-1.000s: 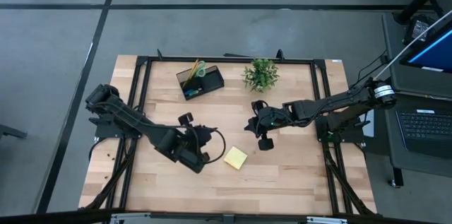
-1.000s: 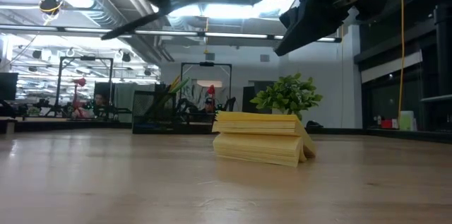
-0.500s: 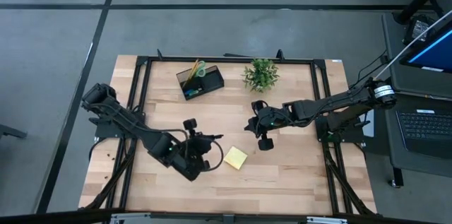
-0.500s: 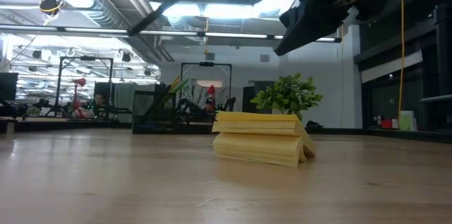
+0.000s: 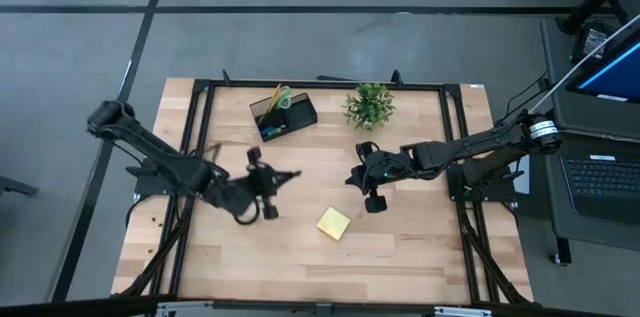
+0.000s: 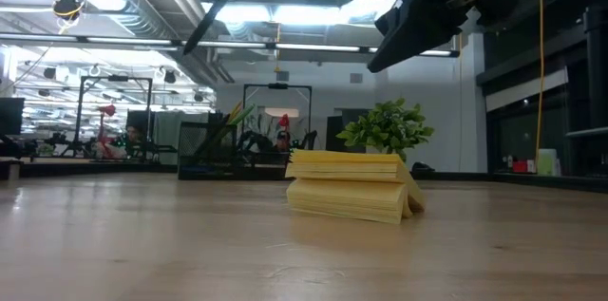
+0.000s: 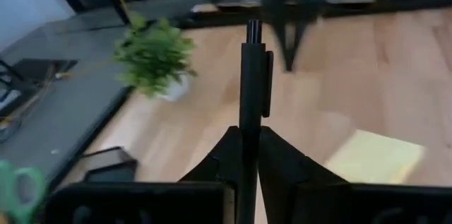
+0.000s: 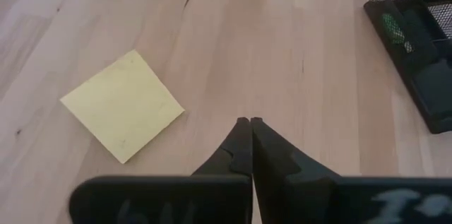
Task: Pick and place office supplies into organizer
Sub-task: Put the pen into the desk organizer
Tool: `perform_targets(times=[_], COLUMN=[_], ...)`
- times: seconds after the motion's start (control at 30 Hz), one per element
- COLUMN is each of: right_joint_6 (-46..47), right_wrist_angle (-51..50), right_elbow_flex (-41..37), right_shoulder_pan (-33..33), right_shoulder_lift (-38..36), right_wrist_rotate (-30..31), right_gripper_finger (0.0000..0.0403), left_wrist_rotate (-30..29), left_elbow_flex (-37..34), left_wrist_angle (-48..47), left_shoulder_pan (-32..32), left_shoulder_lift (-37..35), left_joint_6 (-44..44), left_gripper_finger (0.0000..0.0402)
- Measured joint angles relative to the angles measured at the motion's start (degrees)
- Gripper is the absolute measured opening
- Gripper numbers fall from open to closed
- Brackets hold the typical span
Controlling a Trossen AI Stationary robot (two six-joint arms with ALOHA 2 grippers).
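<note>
Wooden tabletop, pale planks, black frame around it; grey floor beyond, and an open workshop hall behind in the low view.

Item 1: my left gripper, raised over the table's left-middle, fingers clamped on one black pen. The pen stands out forward between my fingers, clip visible near its far end; in the low view it shows as a dark slanted rod high above the surface.

Item 2: my right gripper, held above the table's centre-right, fingers pressed together with nothing between them.

Item 3: one yellow sticky-note pad, lying flat on the bare wood between my two grippers and toward the front edge, touching neither. From table height it reads as a thick stack with its top sheets slightly lifted.

Item 4: one black organizer, near the back edge, left of centre. Contents seen from above: green-handled scissors, one yellowish stick that may be a pencil, one small blue piece. I cannot count further items inside.

Item 5: one small green potted plant, just right of the organizer, apart from it.
</note>
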Motion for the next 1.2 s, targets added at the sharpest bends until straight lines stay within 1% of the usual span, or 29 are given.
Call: perform_targets(times=[0.07, 0.17, 0.2, 0.3, 0.37, 0.43, 0.5, 0.6, 0.7, 0.83, 0.97, 1.13, 1.2], right_joint_6=[0.1, 0.1, -0.1, -0.9, -1.2, -1.3, -1.3, -1.2, -1.2, -1.2, -1.3, -1.2, -1.2], right_wrist_angle=[0.7, 3.5, 4.0, 4.8, 5.1, 5.8, 6.8, 7.1, 7.1, 7.1, 7.2, 7.3, 7.7], right_elbow_flex=[0.0, 0.0, 0.0, 0.0, 0.0, 0.0, 0.0, 0.0, 0.0, 0.0, 0.0, 0.0, 0.0], right_shoulder_pan=[0.0, -0.6, -0.9, -2.0, -2.9, -4.0, -5.1, -6.5, -7.7, -8.7, -9.5, -10.7, -11.0], right_shoulder_lift=[0.0, 0.0, 0.0, 0.0, 0.0, 0.0, 0.0, 0.0, 0.0, 0.0, 0.0, 0.0, 0.0], right_wrist_rotate=[0.0, 0.0, 0.0, 0.0, 0.0, 0.0, 0.1, 0.1, 0.1, 0.1, 0.0, 0.0, 0.0], right_gripper_finger=[0.0002, 0.0002, 0.0002, 0.0002, 0.0002, 0.0002, 0.0002, 0.0002, 0.0002, 0.0002, 0.0002, 0.0002, 0.0002], left_wrist_rotate=[-1.7, -8.4, -9.6, -10.4, -10.9, -11.3, -9.3, -3.5, 0.6, 3.9, 9.0, 9.9, 11.7], left_elbow_flex=[-2.9, -7.7, -9.2, -14.6, -18.4, -22.3, -26.0, -30.3, -33.1, -33.7, -33.7, -33.7, -33.7], left_wrist_angle=[2.4, 7.0, 8.2, 12.7, 18.2, 25.7, 34.9, 48.7, 57.1, 56.0, 56.3, 56.4, 56.0], left_shoulder_pan=[1.4, 4.2, 5.3, 9.2, 12.2, 15.8, 19.7, 25.7, 31.4, 37.6, 42.1, 46.2, 47.8], left_shoulder_lift=[-3.2, -7.8, -9.1, -12.6, -14.5, -15.9, -17.0, -17.7, -17.8, -17.4, -16.7, -16.6, -16.6], left_joint_6=[2.4, 4.8, 5.3, 5.7, 7.8, 11.9, 17.2, 25.0, 28.4, 28.2, 26.7, 25.7, 25.6], left_gripper_finger=[0.0022, 0.0023, 0.0023, 0.0023, 0.0023, 0.0023, 0.0023, 0.0023, 0.0023, 0.0023, 0.0023, 0.0024, 0.0024])
